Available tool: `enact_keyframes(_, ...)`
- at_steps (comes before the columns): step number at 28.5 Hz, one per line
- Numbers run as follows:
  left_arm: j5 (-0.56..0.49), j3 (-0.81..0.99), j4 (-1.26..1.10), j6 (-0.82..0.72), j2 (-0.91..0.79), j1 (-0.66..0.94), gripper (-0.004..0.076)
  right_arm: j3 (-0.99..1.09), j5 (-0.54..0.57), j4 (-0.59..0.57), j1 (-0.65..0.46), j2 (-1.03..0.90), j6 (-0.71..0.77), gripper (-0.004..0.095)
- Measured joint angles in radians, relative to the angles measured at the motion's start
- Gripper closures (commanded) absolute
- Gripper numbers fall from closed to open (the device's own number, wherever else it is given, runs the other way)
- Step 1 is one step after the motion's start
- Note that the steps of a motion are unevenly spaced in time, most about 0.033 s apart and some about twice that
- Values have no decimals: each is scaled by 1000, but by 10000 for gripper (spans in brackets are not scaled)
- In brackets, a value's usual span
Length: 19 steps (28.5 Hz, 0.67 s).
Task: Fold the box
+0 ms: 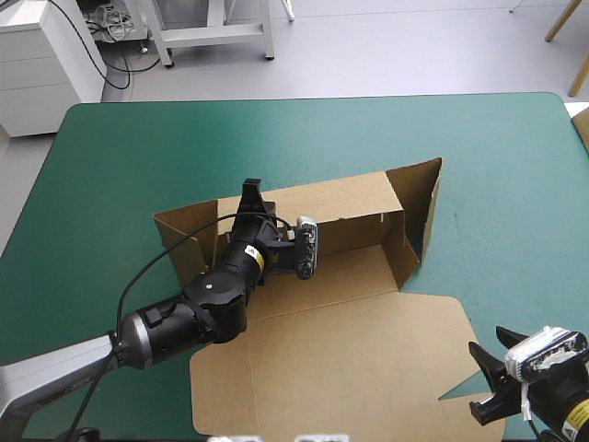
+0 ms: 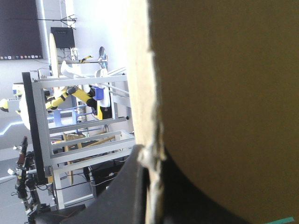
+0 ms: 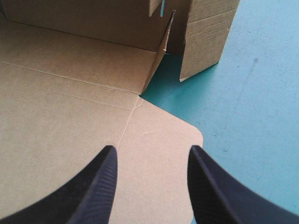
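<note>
Half-raised brown cardboard box (image 1: 350,341) in the middle of the teal-green tabletop (image 1: 138,157).
The left gripper (image 1: 251,195) pinches the top edge of the upright far wall (image 1: 345,210), black fingers all but closed on the board. The right gripper (image 3: 152,151) hovers, fingers wide apart, by the flat lid flap's (image 3: 159,135) rounded far-right corner.

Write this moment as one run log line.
box: walls raised, lid flat | left tool: shut on far wall | right tool: open, by lid corner
</note>
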Motion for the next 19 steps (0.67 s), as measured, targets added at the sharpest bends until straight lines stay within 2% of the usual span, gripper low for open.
enact_keyframes(11,-30,32,150,-162,-1,-3,731,0,-1,-17,0,0,52,463)
enact_keyframes(19,-168,34,180,-168,4,82,731,0,-1,-57,0,0,135,463)
